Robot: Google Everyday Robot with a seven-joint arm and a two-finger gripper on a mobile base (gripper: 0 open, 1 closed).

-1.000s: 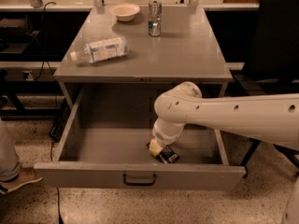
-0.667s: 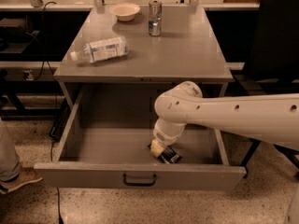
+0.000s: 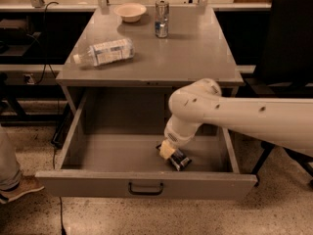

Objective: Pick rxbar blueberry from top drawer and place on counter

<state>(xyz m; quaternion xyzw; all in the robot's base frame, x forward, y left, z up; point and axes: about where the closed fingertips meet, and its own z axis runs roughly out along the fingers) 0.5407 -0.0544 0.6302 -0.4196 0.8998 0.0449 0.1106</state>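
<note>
Camera view: just behind the top drawer's (image 3: pixel 88 185) front panel, right of its pull handle (image 3: pixel 145 188), the rxbar blueberry (image 3: pixel 180 160) is being lifted off the drawer floor. Its long axis slants from near-right to far-left. The gripper (image 3: pixel 168 150) holds the bar's far-left end. Far behind the handle, the counter (image 3: pixel 195 53) carries a plastic bottle (image 3: pixel 105 52), a can (image 3: pixel 162 18) and a bowl (image 3: pixel 130 11).

Dark rxbar blueberry (image 3: pixel 179 161) at the claw (image 3: pixel 167 151), front-right in open top drawer (image 3: pixel 98 184)

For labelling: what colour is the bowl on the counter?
The bowl is pale cream, camera view; hand down in the drawer.
</note>
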